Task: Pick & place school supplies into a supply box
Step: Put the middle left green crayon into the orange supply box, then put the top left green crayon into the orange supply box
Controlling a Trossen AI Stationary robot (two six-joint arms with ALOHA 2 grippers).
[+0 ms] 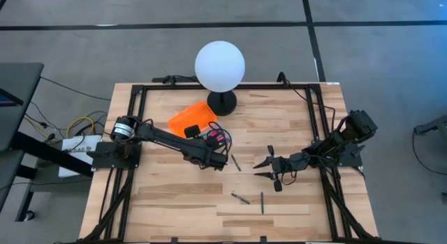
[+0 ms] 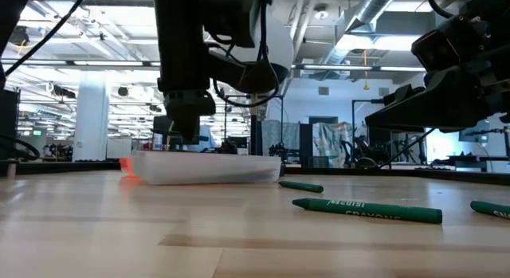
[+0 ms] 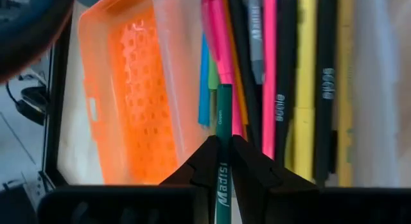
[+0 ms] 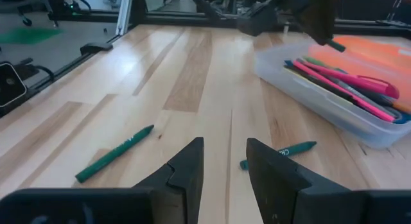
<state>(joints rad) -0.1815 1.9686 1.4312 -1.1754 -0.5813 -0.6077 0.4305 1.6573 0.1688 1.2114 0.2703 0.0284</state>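
Note:
The supply box is a clear tray point(image 1: 218, 137) with its orange ribbed lid point(image 1: 191, 119) open beside it, in front of the white globe lamp. Pink, yellow, black and blue pens point(image 3: 276, 70) lie in the tray. My left gripper point(image 3: 223, 161) hangs over the tray, shut on a green crayon point(image 3: 223, 115). My right gripper point(image 1: 268, 167) hovers open over the table right of the box. Three green crayons point(image 1: 236, 162) point(image 1: 241, 198) point(image 1: 262, 202) lie flat on the wood; in the right wrist view two of them point(image 4: 115, 153) point(image 4: 277, 152) lie ahead of the open fingers point(image 4: 186, 166). My left gripper pinches the green crayon's printed shaft point(image 3: 222, 185) between its two fingertips, coming from above and pointing down into the tray. The crayon sticks out past the fingertips, and its far end point(image 3: 223, 92) lies over the pens in the tray. Whether that end rests on them I cannot tell.
The white globe lamp point(image 1: 220, 66) on its black base stands just beyond the box. A black frame point(image 1: 140, 97) runs round the tabletop. Cables lie off the left edge. Bare wood point(image 1: 174, 202) spreads between the box and the near edge.

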